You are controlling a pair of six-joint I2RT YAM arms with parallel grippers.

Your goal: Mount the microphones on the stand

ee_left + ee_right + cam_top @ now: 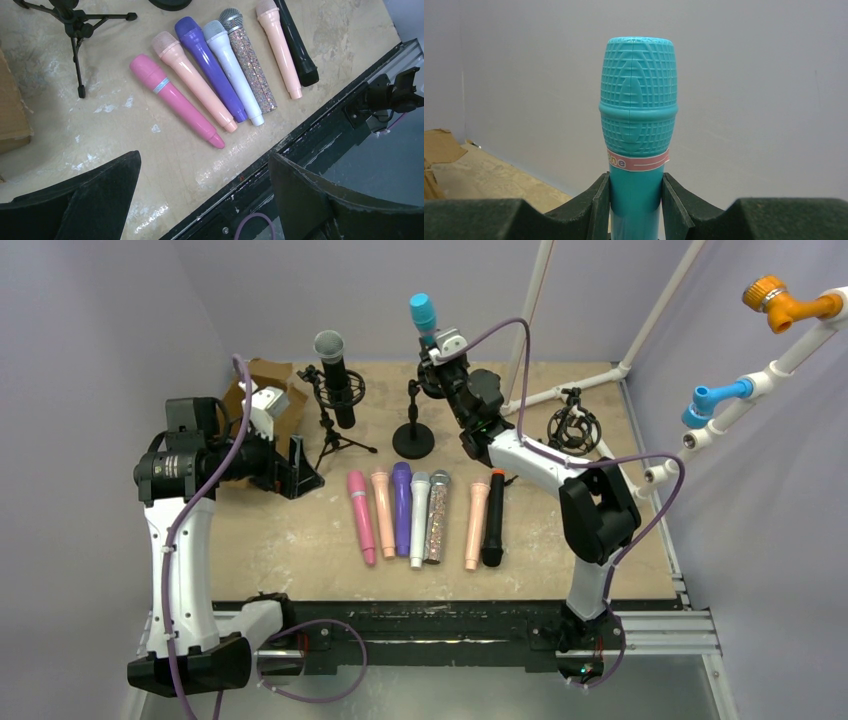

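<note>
The right pincer (pixel 635 200) is clenched on the teal microphone (pixel 636 100). It holds it upright, up close to the top of the round stand (pixel 413 438). The left pincer (pixel 205 170) is wide open with nothing in it, off to the left of the round stand. Seven more microphones (pixel 419 520) lie side by side on the surface (pixel 300 550), on the near side of the round stand. A black microphone (pixel 335 370) sits in a tripod stand (pixel 335 440) just left of the round stand.

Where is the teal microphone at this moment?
Top view: far middle of the table, the teal microphone upright in the right gripper, near the round-base stand, right of the black microphone on its tripod.
</note>
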